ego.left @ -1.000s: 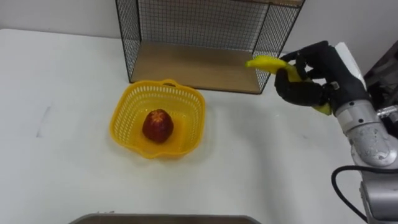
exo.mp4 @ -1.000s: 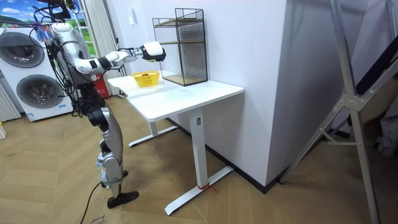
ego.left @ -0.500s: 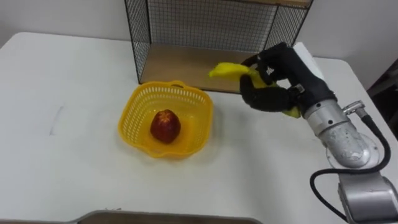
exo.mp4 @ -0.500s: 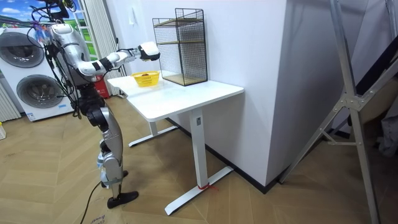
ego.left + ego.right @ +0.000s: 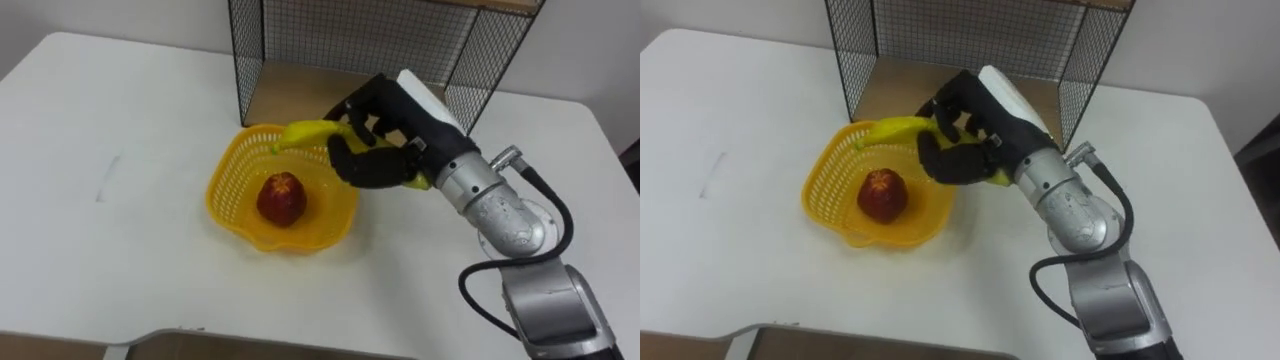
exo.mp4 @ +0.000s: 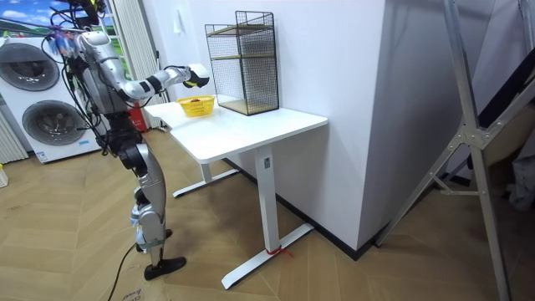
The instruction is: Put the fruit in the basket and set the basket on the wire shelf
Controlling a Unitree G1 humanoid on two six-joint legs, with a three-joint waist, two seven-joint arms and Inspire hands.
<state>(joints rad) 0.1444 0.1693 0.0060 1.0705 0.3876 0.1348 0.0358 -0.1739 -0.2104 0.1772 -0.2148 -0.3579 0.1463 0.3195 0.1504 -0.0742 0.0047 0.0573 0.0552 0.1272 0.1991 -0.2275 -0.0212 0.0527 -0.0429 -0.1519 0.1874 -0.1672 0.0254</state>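
- The right hand (image 5: 378,160) had its dark fingers curled round a banana (image 5: 303,131). The longer part of the fruit stuck out past the fingers, and a short yellow bit showed on the hand's other side.
- The banana hung over the far rim of the yellow basket (image 5: 222,196), not yet inside it. Its free tip reached across the basket's opening.
- A red fruit (image 5: 281,197), apple-like, lay on the basket's floor near the middle.
- The basket sat on the white table (image 5: 110,260). The wire shelf (image 5: 300,40) stood just behind the basket, with its wooden bottom board facing the basket's far rim.
- In the room view the robot stood at the table end nearest the basket, with its right arm stretched out above it.
- The banana was probably light and curved, and soft enough to bruise. The grip round its body looked sound, and a low release beside the red fruit would likely suit better than a drop.
- The basket looked like thin plastic lattice, so it was probably light and somewhat flexible, and a one-sided pinch could make it twist or tip.
- Its wavy rim seemed the natural place to take hold. Since the loose fruit inside could roll, it would want to be kept level on the way to the board behind it.
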